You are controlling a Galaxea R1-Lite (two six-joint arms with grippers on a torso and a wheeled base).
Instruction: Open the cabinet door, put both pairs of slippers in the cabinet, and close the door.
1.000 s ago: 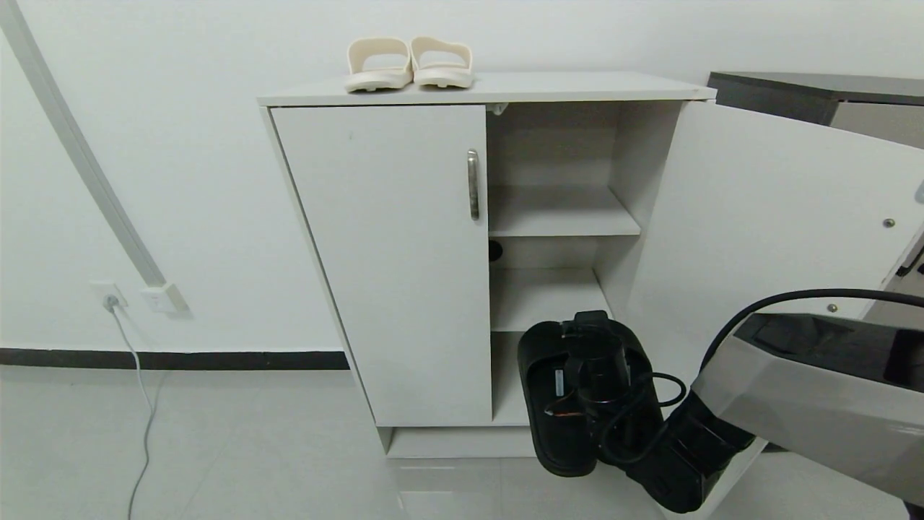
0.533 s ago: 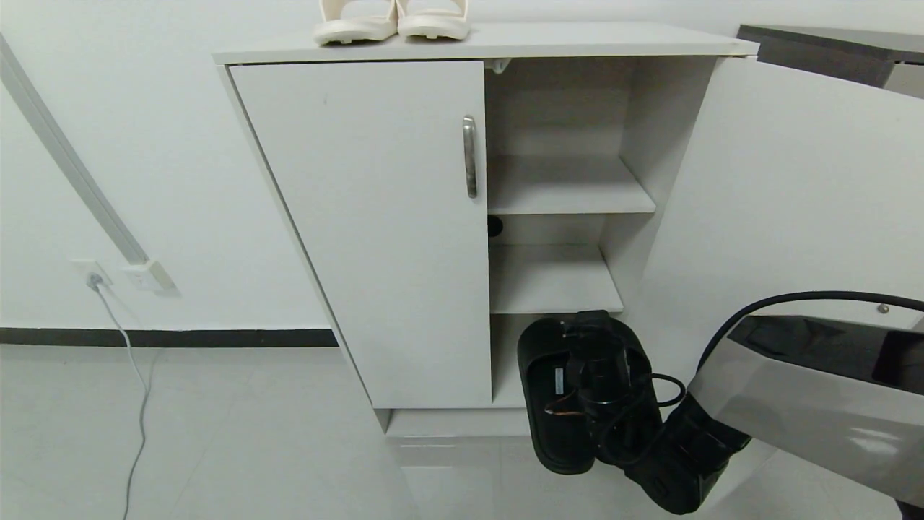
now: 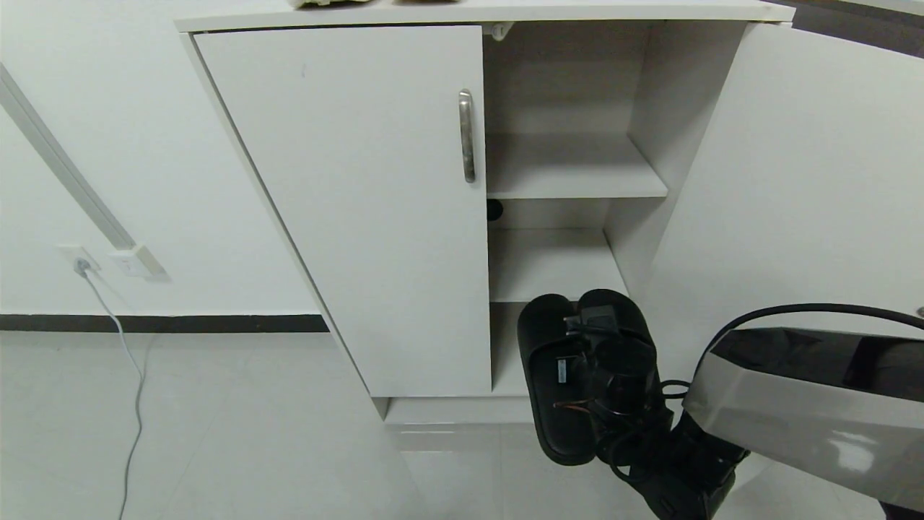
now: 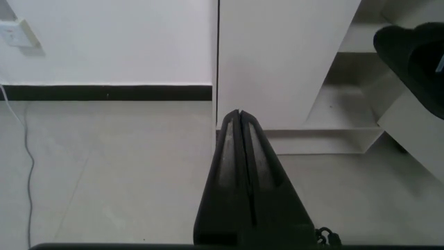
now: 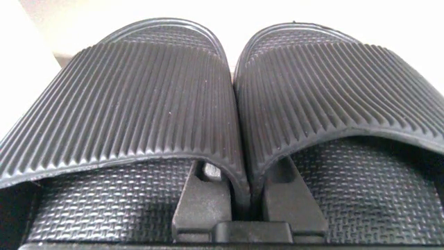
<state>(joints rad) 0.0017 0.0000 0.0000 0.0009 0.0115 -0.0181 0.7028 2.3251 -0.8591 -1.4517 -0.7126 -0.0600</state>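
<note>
right gripper (image 5: 246, 208) clamped on both black slippers (image 3: 556, 390) | held before cabinet (image 3: 346, 217) bottom shelf, seemingly still outside | left gripper (image 4: 239, 125) pressed closed, empty

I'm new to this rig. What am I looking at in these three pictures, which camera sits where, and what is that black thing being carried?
This is a robot with two arms, each ending in a two-fingered gripper. The wide picture comes from a camera on its head, looking down at a white cabinet whose right door stands open and whose left door is shut. The other two come from cameras on the wrists. The right gripper is clamped on the inner strap edges of a pair of black slippers, holding them in front of the cabinet's lowest compartment. The left gripper is shut and empty, above the tiled floor. A pale pair of slippers sits on the cabinet top, at the head picture's upper edge.
</note>
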